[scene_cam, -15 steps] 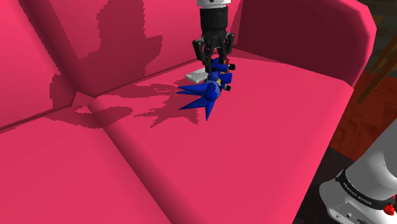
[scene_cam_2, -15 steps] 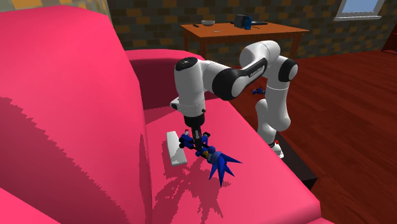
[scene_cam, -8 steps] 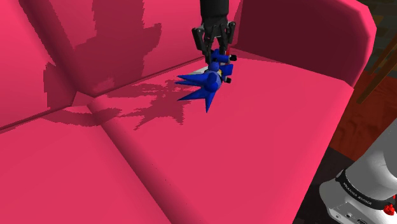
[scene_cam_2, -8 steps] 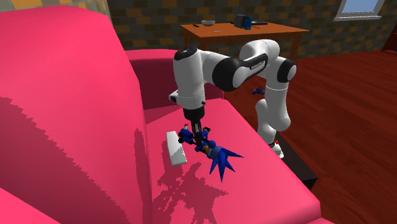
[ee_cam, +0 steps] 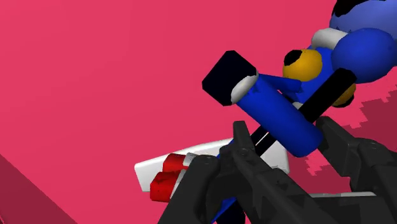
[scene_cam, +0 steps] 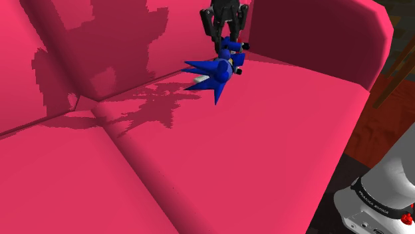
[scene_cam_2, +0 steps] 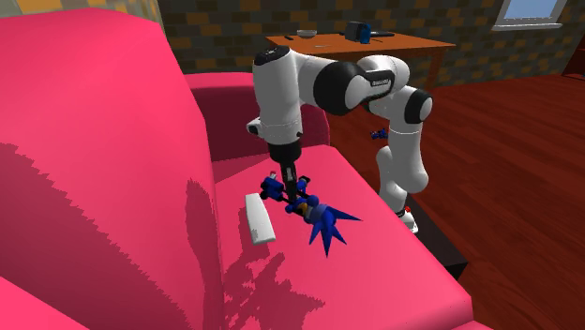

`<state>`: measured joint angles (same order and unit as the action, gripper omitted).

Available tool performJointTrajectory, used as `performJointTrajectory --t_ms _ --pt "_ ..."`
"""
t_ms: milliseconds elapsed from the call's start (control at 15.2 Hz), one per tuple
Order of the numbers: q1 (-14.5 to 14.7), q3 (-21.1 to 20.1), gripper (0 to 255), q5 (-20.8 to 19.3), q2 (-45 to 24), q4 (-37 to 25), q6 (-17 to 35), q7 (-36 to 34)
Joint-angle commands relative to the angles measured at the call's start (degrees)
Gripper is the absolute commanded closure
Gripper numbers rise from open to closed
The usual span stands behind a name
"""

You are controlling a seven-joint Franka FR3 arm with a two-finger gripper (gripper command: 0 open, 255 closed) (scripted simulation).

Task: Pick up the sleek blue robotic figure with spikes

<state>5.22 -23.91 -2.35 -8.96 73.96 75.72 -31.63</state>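
Black two-finger tool [scene_cam: 226, 48] pinching the spiky blue robotic figure [scene_cam: 214, 70], which hangs just below it (spikes pointing outward) above the pink sofa seat [scene_cam: 266, 146].

Sofa [scene_cam: 266, 153] is glowing crimson-pink w/ darker jagged shadow patches. Figure [scene_cam: 217, 70] is showing deep blue, spikes incl., w/ orange joints, black & white bits. Claw [scene_cam: 226, 45] is looking all black; arm [scene_cam_2: 281, 89] white w/ dark joints. Slab [scene_cam_2: 259, 217] is showing white. Wall [scene_cam_2: 216, 28] is showing brown-grey brickwork.
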Motion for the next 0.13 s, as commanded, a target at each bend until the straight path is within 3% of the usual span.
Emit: performJointTrajectory --t_ms 0,66 --pt "0.04 -0.02 255 -0.02 -0.04 -1.06 -0.99 -0.02" --pt "0.05 -0.02 255 -0.03 -0.05 -1.07 -0.99 -0.03"
